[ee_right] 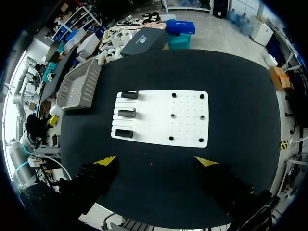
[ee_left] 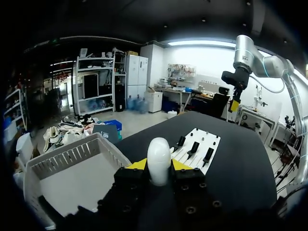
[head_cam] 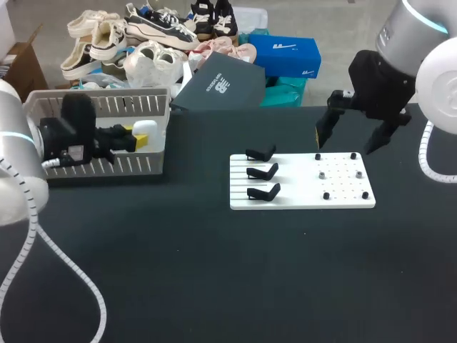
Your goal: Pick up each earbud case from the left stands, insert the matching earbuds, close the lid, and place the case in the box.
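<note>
My left gripper point(head_cam: 140, 140) is shut on a white earbud case point(head_cam: 146, 128), held over the right end of the slatted basket point(head_cam: 107, 103). In the left wrist view the case point(ee_left: 159, 163) stands upright between the yellow fingertips point(ee_left: 138, 164), beside the basket point(ee_left: 57, 161). Three black stands point(head_cam: 263, 172) on the left of the white board point(head_cam: 300, 193) carry nothing. My right gripper point(head_cam: 345, 146) hangs open above the board's far right edge, high over the table; its wrist view shows the gripper point(ee_right: 156, 161) spread wide with the board point(ee_right: 187, 122) and basket point(ee_right: 79, 84) far below.
Small black pegs point(head_cam: 345, 176) dot the board's right half. A dark shoe box point(head_cam: 218, 84), a blue box point(head_cam: 285, 53) and a heap of shoes point(head_cam: 136, 36) lie beyond the table's far edge.
</note>
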Controlling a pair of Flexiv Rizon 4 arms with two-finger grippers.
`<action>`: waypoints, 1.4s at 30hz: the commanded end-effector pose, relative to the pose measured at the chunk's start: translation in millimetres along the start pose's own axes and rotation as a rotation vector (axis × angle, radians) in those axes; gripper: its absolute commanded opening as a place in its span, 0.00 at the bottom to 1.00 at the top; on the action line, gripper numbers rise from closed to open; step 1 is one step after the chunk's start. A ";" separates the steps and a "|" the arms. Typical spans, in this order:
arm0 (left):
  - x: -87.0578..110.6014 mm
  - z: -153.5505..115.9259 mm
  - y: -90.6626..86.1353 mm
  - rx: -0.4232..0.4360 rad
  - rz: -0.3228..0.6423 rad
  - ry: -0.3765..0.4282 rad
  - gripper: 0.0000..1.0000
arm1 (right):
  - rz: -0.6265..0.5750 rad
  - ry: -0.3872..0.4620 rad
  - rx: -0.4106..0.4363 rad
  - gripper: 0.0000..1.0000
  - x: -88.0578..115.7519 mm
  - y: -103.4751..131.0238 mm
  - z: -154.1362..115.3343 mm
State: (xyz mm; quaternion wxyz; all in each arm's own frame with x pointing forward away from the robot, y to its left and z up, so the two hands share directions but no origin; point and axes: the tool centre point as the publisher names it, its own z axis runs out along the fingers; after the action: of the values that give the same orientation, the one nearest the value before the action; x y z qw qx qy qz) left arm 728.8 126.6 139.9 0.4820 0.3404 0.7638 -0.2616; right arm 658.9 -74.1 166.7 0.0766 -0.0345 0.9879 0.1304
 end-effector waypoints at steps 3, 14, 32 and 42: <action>-19.4 21.1 31.2 -0.539 0.015 0.048 0.00 | 0.002 -0.008 0.002 1.00 2.8 -0.3 -0.3; 2.5 25.6 91.5 -0.555 -0.003 0.120 0.00 | 0.002 -0.008 0.002 1.00 2.8 -0.3 -0.3; 31.2 8.9 107.4 -0.526 -0.020 0.167 1.00 | 0.002 -0.008 0.002 1.00 2.8 -0.3 -0.3; -8.7 14.0 35.1 -0.332 0.129 0.040 1.00 | 0.002 -0.008 0.002 1.00 2.8 -0.3 -0.3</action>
State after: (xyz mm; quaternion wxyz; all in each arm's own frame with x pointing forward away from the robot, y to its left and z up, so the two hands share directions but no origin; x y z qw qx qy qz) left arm 787.6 147.7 136.4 0.4848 0.3117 0.8137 -0.0749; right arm 658.9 -74.1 166.7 0.0767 -0.0345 0.9879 0.1303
